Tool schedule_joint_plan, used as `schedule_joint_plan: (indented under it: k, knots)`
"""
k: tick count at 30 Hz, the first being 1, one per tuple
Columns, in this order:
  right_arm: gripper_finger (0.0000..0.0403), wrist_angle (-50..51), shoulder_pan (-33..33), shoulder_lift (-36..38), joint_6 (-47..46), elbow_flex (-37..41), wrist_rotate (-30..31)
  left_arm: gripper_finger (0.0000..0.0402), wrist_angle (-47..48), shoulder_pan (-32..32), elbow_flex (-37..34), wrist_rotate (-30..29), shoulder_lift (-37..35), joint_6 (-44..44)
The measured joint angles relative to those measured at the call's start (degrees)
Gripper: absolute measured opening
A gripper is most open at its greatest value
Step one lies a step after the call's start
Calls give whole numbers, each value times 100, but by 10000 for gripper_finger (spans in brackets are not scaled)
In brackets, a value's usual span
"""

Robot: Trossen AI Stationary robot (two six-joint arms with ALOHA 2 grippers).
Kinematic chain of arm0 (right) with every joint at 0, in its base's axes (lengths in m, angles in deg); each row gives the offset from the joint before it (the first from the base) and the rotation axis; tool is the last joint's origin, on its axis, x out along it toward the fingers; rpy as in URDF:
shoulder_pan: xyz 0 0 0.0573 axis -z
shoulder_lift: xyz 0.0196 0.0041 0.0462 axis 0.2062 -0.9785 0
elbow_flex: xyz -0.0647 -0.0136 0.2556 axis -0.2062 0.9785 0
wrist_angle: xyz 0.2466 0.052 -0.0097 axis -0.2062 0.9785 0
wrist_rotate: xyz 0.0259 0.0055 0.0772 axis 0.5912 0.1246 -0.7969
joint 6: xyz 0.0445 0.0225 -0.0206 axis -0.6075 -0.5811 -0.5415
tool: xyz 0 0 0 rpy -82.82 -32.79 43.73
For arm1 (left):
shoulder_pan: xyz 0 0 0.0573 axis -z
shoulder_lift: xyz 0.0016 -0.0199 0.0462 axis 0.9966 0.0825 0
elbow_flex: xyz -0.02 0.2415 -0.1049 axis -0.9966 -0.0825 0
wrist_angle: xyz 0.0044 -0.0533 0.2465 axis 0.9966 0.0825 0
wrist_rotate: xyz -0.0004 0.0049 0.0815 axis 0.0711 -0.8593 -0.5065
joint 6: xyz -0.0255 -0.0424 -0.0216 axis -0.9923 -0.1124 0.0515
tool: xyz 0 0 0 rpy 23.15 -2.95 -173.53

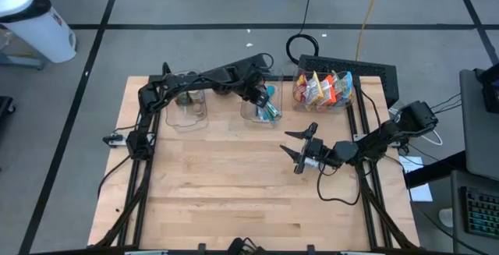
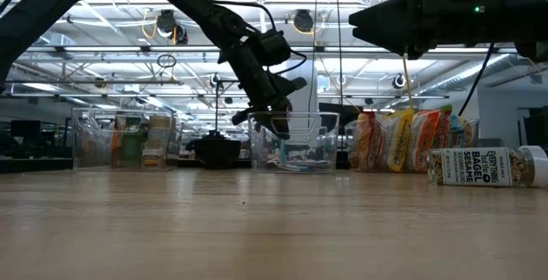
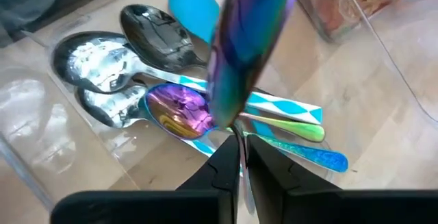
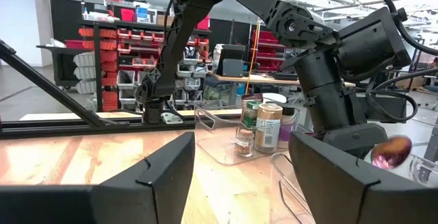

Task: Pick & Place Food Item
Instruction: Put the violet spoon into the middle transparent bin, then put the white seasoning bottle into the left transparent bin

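High view: the left gripper reaches into the middle clear plastic bin at the far side of the pale wooden table. The left wrist view shows its two dark fingers pinched nearly together on the handle of an iridescent purple-blue metal spoon, which tilts up over the bin. Below it in the bin lie two shiny silver spoons, a second iridescent spoon with a violet bowl, a light-blue spoon and handles in turquoise-and-white, green and glittery blue.

The right gripper hovers over the table's right-middle with its fingers spread wide and nothing between them, well apart from the bins. The left-hand clear bin holds small jars; in the right wrist view these show as a green-labelled jar and a tan-labelled jar. The right-hand clear bin holds upright snack packets in orange, yellow and red. In the low view a clear seasoning jar with a white label and lid lies on its side on the table at the right.
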Motion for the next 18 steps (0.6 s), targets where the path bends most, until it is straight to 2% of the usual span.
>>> schedule_joint_plan:
  k: [18]
  knots:
    - [225,228,0,-2,-20,0,-2,35,-518,-11,0,10,-72,330]
